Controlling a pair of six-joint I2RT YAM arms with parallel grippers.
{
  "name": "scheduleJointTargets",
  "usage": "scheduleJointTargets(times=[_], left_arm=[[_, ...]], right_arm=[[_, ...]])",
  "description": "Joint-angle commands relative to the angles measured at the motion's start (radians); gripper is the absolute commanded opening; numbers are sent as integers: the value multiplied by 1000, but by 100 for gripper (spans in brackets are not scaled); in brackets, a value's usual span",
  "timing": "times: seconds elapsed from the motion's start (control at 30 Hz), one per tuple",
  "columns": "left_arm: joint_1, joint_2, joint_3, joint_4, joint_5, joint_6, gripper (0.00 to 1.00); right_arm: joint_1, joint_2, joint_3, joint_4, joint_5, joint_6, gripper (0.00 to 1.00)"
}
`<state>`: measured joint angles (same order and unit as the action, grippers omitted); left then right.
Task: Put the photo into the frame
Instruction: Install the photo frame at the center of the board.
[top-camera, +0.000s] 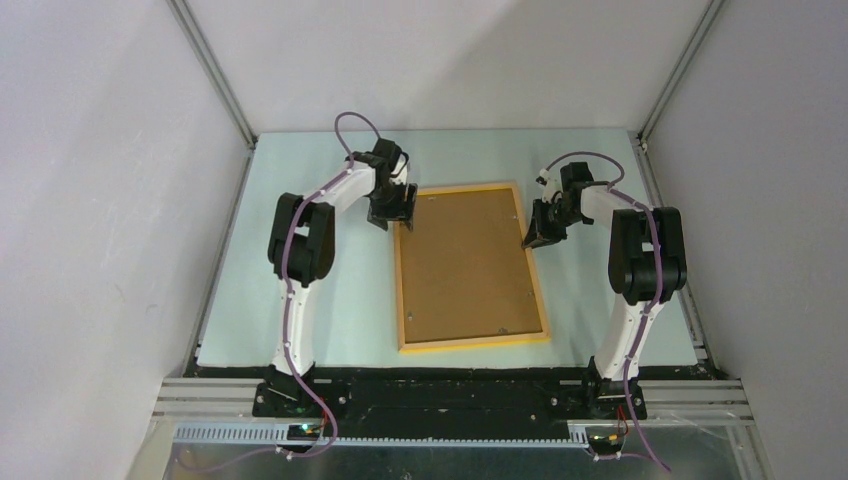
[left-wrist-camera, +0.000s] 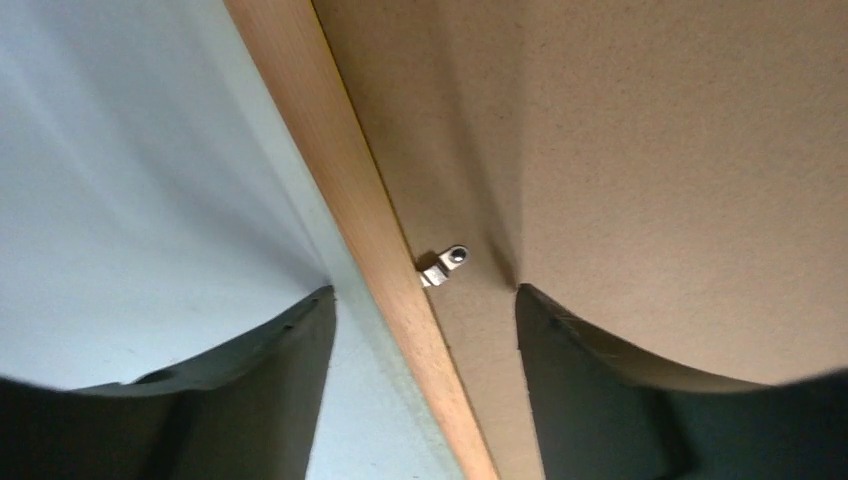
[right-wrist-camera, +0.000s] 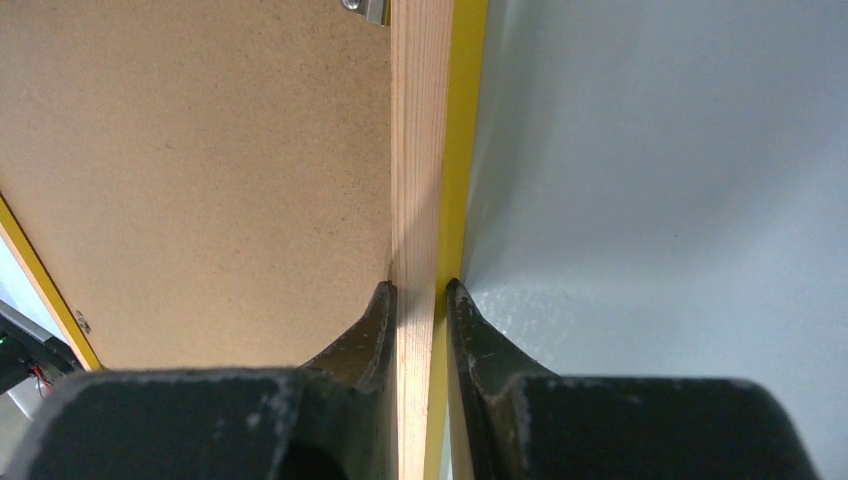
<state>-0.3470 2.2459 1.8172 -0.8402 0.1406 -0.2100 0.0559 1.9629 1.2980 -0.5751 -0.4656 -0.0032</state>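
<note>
The frame, with thin yellow-orange edges, lies back side up in the middle of the table. The plain brown backing board fills it. The photo is hidden. My left gripper is open at the frame's far left corner. In the left wrist view its jaws straddle the wooden edge, just short of a small metal clip. My right gripper is at the frame's right side. In the right wrist view it is shut on the frame's edge.
The pale table top is ringed by white walls with metal rails at the corners. Another metal clip sits on the backing board by the right edge. Both arm bases stand at the near table edge.
</note>
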Motion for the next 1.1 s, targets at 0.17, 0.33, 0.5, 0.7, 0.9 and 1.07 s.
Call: scheduleJointTargets(times=[0.17,0.33,0.5,0.7,0.9,1.07], left_arm=[[9,-182,-98,4,77,66,88],[9,-255,-190,4,116,123,90],[7,-316,-281,-21,143,195,95],[-2,-364,-365,-28,148,265,96],[-23,-367,-399,-28,198,284,96],[-68,-352,-387,-28,185,297,96]], right_arm=[[-5,-16,-20,-4,11,15,0],[-20,-17,-14,25,-4,72,0],[-37,-7,-7,41,-13,110,0],[-74,5,10,81,-38,181,0],[-99,31,25,127,-79,245,0],[-125,39,27,164,-101,304,0]])
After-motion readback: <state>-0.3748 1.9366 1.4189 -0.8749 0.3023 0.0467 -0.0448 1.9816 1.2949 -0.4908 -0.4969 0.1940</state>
